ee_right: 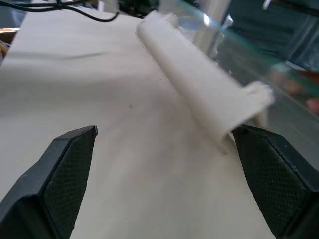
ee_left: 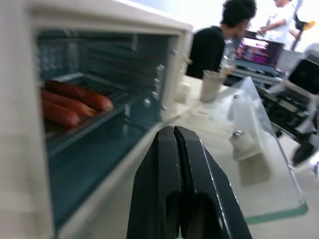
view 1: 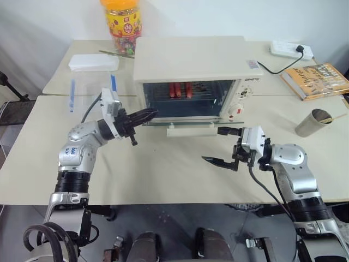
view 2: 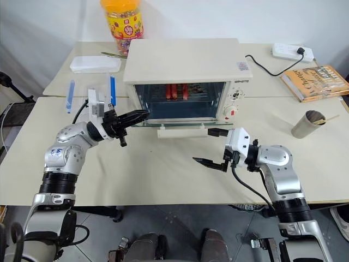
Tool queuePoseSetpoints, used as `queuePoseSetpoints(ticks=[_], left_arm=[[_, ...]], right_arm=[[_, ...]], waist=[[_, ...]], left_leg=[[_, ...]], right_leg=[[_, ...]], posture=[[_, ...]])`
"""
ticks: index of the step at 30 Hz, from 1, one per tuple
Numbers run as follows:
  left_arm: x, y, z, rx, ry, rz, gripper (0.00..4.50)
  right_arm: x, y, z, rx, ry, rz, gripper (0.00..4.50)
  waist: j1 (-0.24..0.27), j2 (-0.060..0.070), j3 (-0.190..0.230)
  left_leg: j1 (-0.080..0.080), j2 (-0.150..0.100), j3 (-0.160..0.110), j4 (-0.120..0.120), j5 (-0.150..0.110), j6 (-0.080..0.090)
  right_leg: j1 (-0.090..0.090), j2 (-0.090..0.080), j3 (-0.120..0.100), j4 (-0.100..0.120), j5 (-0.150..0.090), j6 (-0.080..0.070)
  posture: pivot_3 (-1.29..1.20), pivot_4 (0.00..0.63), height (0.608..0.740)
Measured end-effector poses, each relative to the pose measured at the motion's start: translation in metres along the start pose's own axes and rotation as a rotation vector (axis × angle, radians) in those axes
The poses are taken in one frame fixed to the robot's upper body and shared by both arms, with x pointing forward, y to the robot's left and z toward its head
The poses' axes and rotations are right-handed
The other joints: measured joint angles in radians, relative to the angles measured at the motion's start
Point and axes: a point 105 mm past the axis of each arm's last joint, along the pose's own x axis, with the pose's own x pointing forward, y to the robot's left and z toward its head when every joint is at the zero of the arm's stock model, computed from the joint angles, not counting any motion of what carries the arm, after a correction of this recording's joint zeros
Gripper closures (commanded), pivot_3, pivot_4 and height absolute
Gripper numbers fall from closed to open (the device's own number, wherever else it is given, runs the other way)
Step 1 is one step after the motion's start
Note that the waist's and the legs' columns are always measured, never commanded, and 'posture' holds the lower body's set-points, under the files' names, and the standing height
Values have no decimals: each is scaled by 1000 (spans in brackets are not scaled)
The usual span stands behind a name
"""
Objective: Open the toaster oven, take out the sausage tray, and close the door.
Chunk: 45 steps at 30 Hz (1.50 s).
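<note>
**Oven door is partly open, sausages still inside**

The toaster oven (view 1: 191,71) stands in the upper middle of the left eye view, on the cream table (view 1: 163,174). Its door (view 1: 188,123) is folded partway down in front of the opening, and the cream bar handle (view 1: 190,130) is at its front edge, toward the bottom of the picture. Through the open front the sausage tray (view 1: 181,93) is seen deep inside on the rack, with reddish sausages (ee_left: 70,102) lying side by side on it.

The left gripper (view 1: 151,114) is in the middle left of the frame, at the left corner of the open door, and points toward the oven. Its two black fingers (ee_left: 164,179) are pressed together with nothing between them. I cannot tell if the tips touch the door.

The right gripper (view 1: 221,146) is in the middle right of the frame, just in front of the right end of the handle. Its fingers are wide apart and hold nothing; the upper finger (view 1: 229,131) is near the handle end.

Around the oven there are a candy jar (view 1: 121,24) in the upper left, a power strip (view 1: 292,50) and a book (view 1: 316,81) in the upper right, and a paper cup (view 1: 312,123) at the right.
</note>
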Motion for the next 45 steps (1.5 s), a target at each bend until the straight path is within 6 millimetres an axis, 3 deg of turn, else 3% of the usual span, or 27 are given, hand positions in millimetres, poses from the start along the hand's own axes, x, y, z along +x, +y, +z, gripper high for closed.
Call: queuePoseSetpoints(ticks=[5,8,10,17,19,22,27,31,35,41,45], left_arm=[[-1,-5,-14,5,45,-34,4474],[-6,-11,-44,6,139,-43,4474],[-12,-15,-65,-23,191,-34,4474],[-6,-24,-71,34,184,-68,4474],[-7,-24,-71,36,171,-57,4474],[-13,-26,-70,4,121,-17,3965],[-31,-33,-61,-38,70,31,2473],[-55,-38,-41,-11,42,102,1306],[-72,-40,-22,22,17,172,88],[-71,-42,-15,44,-14,211,35],[-71,-41,-15,42,-19,229,0]], right_arm=[[-24,13,-13,47,67,-101,0],[-78,35,-33,165,235,-261,0],[-96,39,-37,196,292,-314,0],[-94,10,-6,51,263,-376,0],[-81,-6,5,-22,248,-392,0],[-38,-29,17,-102,260,-386,0],[21,-30,25,-196,193,-296,0],[61,-61,15,-450,287,-374,0],[81,-89,7,-640,379,-452,0],[115,-97,0,-745,401,-482,0],[125,-101,-3,-772,418,-494,909]], waist=[[6,0,0],[26,0,0],[22,0,0],[11,-2,0],[9,-2,0],[-4,-2,-1],[-3,-3,0],[-18,-3,0],[-20,-2,0],[-38,-2,0],[-40,-2,0]], left_leg=[[0,0,0,3,0,0],[0,0,0,3,-2,1],[-1,0,4,6,-3,3],[5,3,2,7,-4,3],[4,3,2,7,-4,3],[3,3,1,7,-4,3],[-1,3,3,8,-5,3],[0,4,0,8,-5,3],[0,4,-1,7,-5,2],[-1,4,-1,6,-5,2],[-1,4,-1,6,-5,2]], right_leg=[[0,0,1,3,0,0],[0,0,1,2,0,0],[0,0,4,2,0,0],[-1,1,11,6,2,-1],[-2,1,11,6,2,-1],[-4,1,10,7,1,-2],[-4,1,6,6,1,-3],[-5,0,7,7,1,-3],[-5,0,6,7,1,-3],[-6,1,6,7,1,-3],[-6,1,6,8,1,-3]], posture=[[0,150,740],[0,150,740],[0,150,740],[0,150,740],[0,150,740],[0,150,740],[0,150,740],[0,150,740],[0,150,740],[0,150,740],[0,150,740]])
